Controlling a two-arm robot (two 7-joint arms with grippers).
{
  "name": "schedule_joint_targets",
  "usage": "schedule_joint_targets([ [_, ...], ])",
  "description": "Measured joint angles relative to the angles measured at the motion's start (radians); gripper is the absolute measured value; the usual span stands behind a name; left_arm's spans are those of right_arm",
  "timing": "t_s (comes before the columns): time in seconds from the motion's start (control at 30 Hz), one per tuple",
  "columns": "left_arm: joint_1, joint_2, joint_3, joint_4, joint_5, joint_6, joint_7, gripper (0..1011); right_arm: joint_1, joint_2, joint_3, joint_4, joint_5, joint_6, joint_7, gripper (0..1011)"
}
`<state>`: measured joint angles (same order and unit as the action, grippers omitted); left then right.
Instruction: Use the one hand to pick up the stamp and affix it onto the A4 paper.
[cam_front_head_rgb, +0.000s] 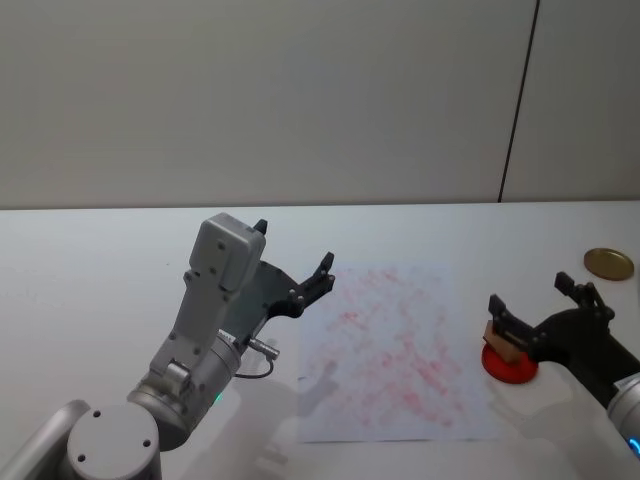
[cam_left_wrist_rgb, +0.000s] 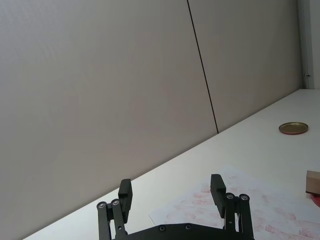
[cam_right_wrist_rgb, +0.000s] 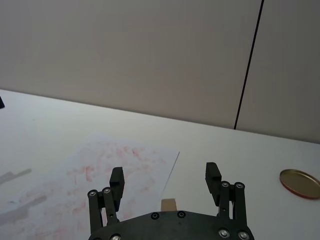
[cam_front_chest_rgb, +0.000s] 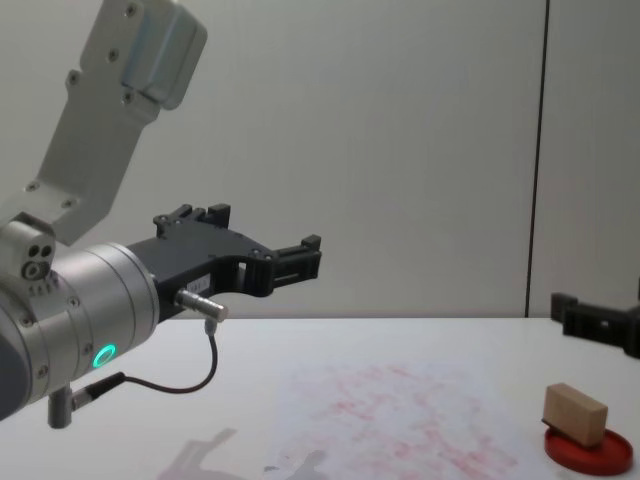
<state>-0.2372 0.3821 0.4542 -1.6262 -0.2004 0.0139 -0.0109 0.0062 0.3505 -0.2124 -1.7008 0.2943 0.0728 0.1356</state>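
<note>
The stamp (cam_front_head_rgb: 502, 340), a small light-brown wooden block, rests on a round red ink pad (cam_front_head_rgb: 512, 368) at the right of the table. My right gripper (cam_front_head_rgb: 532, 295) hovers open just above and behind it, touching nothing. In the right wrist view the stamp (cam_right_wrist_rgb: 168, 204) lies low between the spread fingers (cam_right_wrist_rgb: 212, 175). The A4 paper (cam_front_head_rgb: 390, 340), white with faint red smears, lies flat in the middle, left of the pad. My left gripper (cam_front_head_rgb: 293, 248) hangs open and empty in the air over the paper's left edge. From the chest, the stamp (cam_front_chest_rgb: 575, 413) sits below the right gripper (cam_front_chest_rgb: 592, 322).
A flat round gold lid (cam_front_head_rgb: 608, 263) lies at the far right of the white table. A plain wall with a dark vertical seam stands behind. The left arm's grey body (cam_front_head_rgb: 215, 300) rises over the table's left side.
</note>
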Motion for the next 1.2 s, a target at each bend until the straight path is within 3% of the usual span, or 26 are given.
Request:
schedule_joint_targets([
  [0.4,0.0,0.0,0.0,0.0,0.0,0.0,0.0,993,0.026,-0.005,-0.003,0.076,-0.018,0.034,0.047,1001],
  [1.1,0.0,0.0,0.0,0.0,0.0,0.0,0.0,993,0.068,-0.028,-0.013,0.175,-0.044,0.066,0.077,1001],
  [1.2,0.0,0.0,0.0,0.0,0.0,0.0,0.0,993,0.074,-0.03,-0.013,0.184,-0.044,0.071,0.081,941],
])
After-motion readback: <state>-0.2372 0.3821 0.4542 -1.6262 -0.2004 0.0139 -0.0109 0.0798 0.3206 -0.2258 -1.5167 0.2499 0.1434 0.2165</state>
